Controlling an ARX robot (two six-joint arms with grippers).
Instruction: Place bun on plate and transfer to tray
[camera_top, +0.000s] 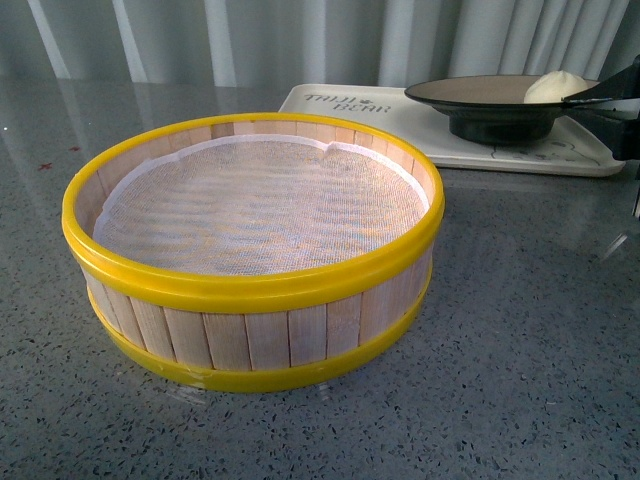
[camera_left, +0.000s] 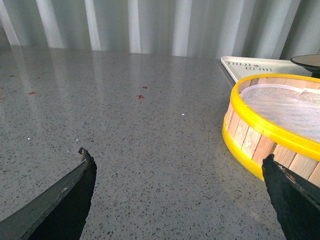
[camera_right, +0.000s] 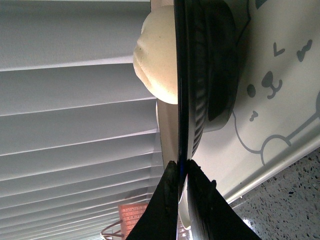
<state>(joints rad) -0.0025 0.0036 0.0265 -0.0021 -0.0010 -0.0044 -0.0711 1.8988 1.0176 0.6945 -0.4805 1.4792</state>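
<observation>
Right gripper (camera_right: 181, 167) fingers clenched on the plate (camera_top: 480, 95) rim — bun (camera_top: 556, 86) aboard, over the tray (camera_top: 330, 105), far-right counter corner; next, release.

1. The left tool (camera_left: 180, 195) is seen open above the speckled grey worktop (camera_left: 125, 125).
2. A yellow-rimmed wooden steamer basket (camera_left: 260, 135) is seen beside it.
3. The tray (camera_left: 250, 67) is seen behind the basket.

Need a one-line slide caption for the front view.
Right hand grips the plate rim, bun aboard, over the tray; steamer in foreground.
</observation>
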